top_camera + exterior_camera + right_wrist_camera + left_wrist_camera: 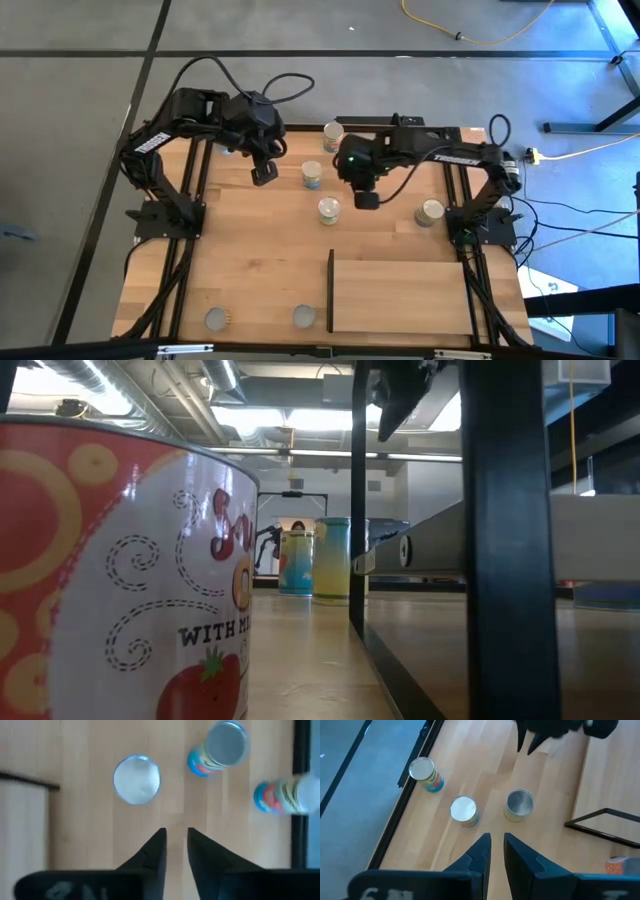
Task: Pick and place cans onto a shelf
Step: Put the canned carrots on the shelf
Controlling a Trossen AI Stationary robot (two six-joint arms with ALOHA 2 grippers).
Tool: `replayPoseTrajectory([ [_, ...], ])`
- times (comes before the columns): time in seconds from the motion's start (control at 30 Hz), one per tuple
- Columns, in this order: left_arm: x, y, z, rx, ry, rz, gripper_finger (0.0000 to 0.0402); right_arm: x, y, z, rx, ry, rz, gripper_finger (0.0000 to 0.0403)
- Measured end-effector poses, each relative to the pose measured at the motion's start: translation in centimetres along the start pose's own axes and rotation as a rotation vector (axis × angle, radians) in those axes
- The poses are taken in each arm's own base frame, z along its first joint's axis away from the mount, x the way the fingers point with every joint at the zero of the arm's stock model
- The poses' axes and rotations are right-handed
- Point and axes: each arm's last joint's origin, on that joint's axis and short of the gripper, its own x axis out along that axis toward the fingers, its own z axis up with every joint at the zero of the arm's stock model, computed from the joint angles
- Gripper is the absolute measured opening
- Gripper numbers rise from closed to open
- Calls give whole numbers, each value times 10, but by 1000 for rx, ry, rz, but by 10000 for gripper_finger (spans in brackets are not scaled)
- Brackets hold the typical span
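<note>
Right wrist view: can (136, 779) beyond gripper (176, 840).

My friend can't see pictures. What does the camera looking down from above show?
Two dark robot arms reach over a wooden table, the left gripper and right gripper hovering near three upright cans. More cans stand around, and the flat shelf is empty.

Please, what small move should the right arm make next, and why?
Probably lower the right gripper onto the can just ahead of it. Its fingers hold nothing and stand slightly apart above bare wood. That can stands upright and apart from the others, and the shelf holds no cans yet.
</note>
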Motion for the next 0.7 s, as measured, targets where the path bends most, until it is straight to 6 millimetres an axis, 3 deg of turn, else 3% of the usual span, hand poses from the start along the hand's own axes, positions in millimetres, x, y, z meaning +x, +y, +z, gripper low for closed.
replayPoseTrajectory([
  [0.33,0,0,0,47,-1,0,46,48,12,13,-268,69,159,101],
  [0.7,0,0,0,51,-1,2,46,91,28,22,-491,124,212,101],
])
